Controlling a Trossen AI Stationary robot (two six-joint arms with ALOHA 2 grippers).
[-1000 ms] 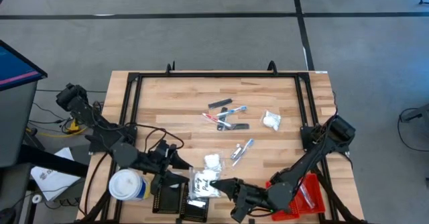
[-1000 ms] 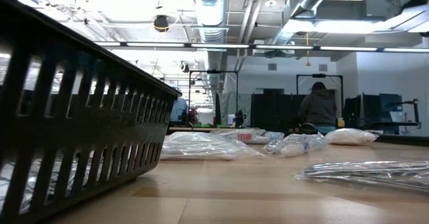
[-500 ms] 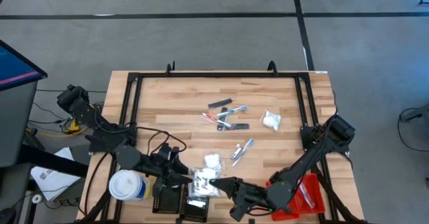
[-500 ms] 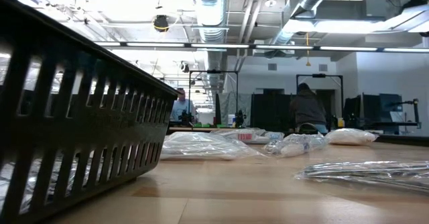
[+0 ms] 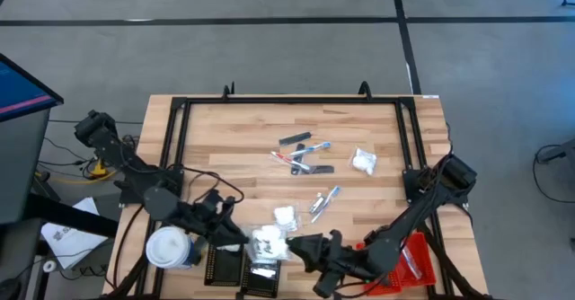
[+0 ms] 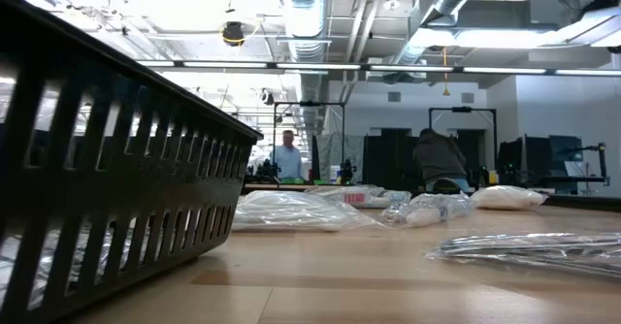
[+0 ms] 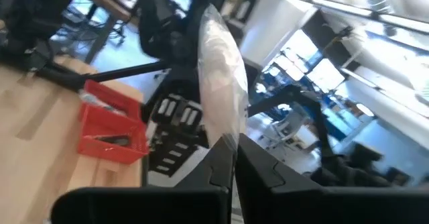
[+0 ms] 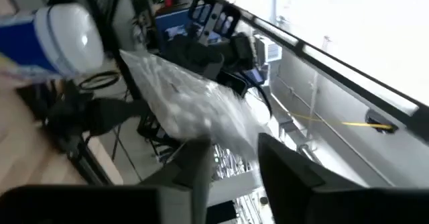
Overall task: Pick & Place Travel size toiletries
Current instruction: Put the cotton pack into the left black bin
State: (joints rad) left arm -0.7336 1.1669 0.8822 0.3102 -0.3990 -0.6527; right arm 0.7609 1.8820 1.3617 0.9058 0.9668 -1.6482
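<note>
A clear puffy packet of white toiletries hangs in the air near the table's front edge, between my two grippers. My left gripper is shut on its left end; the left wrist view shows the packet rising from the shut fingers. My right gripper stands at the packet's right end with its fingers apart, and the packet lies just beyond them. More toiletries lie on the table: white packets, sticks and a dark bar. My left gripper pinches the packet's flat edge between its two fingers, which come in level from the table's left. The packet stands out beyond the fingertips, lifted clear of the table. My right gripper has a finger on either side of the packet's other edge; I cannot tell whether they touch it.
A black ribbed tray lies below the packet at the front edge and fills the left of the low view. A red tray sits front right. A white-topped canister stands front left. Cables lie by my left arm.
My left gripper has shut on the packet's left end. My right gripper has rolled about its own axis at the packet's right end. The packet has stayed lifted, shifting slightly left.
</note>
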